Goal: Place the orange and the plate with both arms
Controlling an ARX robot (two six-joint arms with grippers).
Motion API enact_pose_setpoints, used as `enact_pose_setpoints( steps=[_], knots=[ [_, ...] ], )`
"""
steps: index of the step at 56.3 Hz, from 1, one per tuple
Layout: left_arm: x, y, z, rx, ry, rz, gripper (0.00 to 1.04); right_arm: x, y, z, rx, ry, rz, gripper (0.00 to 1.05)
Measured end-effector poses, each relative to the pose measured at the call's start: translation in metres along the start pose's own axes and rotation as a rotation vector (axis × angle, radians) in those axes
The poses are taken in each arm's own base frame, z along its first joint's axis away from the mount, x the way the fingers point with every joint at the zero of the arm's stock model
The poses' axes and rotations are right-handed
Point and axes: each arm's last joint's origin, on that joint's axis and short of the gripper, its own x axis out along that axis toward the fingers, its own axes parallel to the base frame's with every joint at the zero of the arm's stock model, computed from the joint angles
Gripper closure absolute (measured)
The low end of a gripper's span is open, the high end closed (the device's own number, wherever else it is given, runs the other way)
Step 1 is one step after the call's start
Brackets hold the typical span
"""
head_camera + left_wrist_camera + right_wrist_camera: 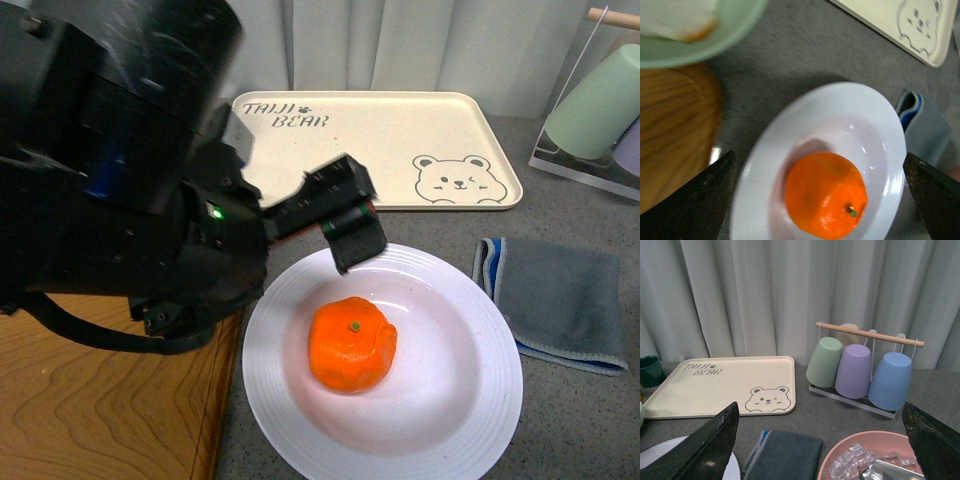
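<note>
The orange (352,343) lies in the middle of the white plate (480,400) on the grey table, stem dot facing up. My left gripper (345,215) hangs open just above the plate's far rim, apart from the fruit. In the left wrist view the orange (826,195) sits in the plate (760,165) between the wide-open fingers of my left gripper (815,200), which touch nothing. My right gripper (817,447) is open and empty, off to the right of the plate, whose edge (655,455) just shows. It is out of the front view.
The cream bear tray (400,150) lies behind the plate, a grey cloth (560,300) to its right and a wooden board (100,400) to its left. A pale green bowl (700,35) sits behind the board. A cup rack (860,370) and a pink bowl of ice (870,460) stand at the right.
</note>
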Motion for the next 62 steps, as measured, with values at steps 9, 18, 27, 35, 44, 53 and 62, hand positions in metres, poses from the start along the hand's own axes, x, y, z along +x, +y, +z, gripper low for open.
enact_pose_setpoints(
  steps=[9, 18, 27, 35, 44, 53, 62],
  knots=[
    [-0.002, 0.039, 0.006, 0.112, -0.305, 0.099, 0.22, 0.0, 0.0, 0.0, 0.0, 0.0, 0.0, 0.09],
    [-0.023, 0.066, -0.005, 0.337, -0.535, 0.151, 0.46, 0.0, 0.0, 0.0, 0.0, 0.0, 0.0, 0.09],
    [-0.067, 0.068, 0.0, 0.515, -0.784, 0.096, 0.75, 0.0, 0.0, 0.0, 0.0, 0.0, 0.0, 0.09],
    [-0.105, 0.075, -0.008, 0.603, -0.905, 0.081, 1.01, 0.0, 0.0, 0.0, 0.0, 0.0, 0.0, 0.09],
    [-0.128, 0.082, -0.016, 0.626, -0.926, 0.092, 1.01, 0.0, 0.0, 0.0, 0.0, 0.0, 0.0, 0.09],
    [-0.144, 0.087, -0.023, 0.634, -0.924, 0.093, 1.01, 0.0, 0.0, 0.0, 0.0, 0.0, 0.0, 0.09],
    [-0.16, 0.095, -0.024, 0.637, -0.918, 0.098, 1.01, 0.0, 0.0, 0.0, 0.0, 0.0, 0.0, 0.09]
  ],
)
